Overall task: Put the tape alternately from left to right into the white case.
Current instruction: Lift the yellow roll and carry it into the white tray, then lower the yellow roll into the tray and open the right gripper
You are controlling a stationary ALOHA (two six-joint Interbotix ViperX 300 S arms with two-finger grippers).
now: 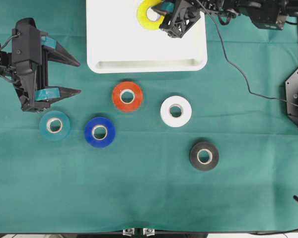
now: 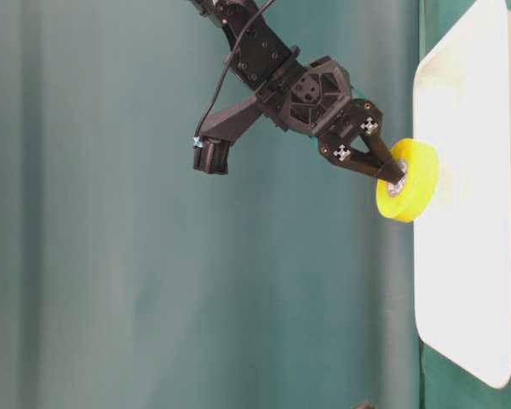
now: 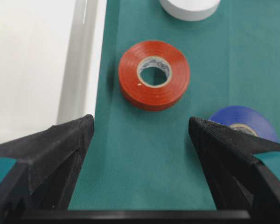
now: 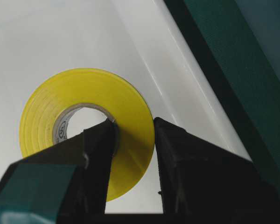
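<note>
There are six rolls of tape, each a different color, and one white case (image 1: 119,29). Five rolls lie flat on the green cloth (image 1: 149,198) in front of the case: the red roll (image 1: 127,96) is nearest its front rim, the white roll (image 1: 176,111) is to the right of the red one, the black roll (image 1: 204,155) is farther out on the right, the blue roll (image 1: 100,132) is below and left of the red one, and the teal roll (image 1: 54,125) sits just left of the blue one. None of these five touch each other. The sixth, the yellow roll (image 1: 149,14), is over the case near its back edge. The right gripper (image 1: 170,16) pinches it tight, with one finger through the hole and the other on the outside. The left gripper (image 1: 64,77) is wide open and holds nothing; it sits on the left, just above the teal roll, pointing toward the red roll. A black cable (image 1: 238,69) runs across the cloth on the right, well away from the rolls.
</note>
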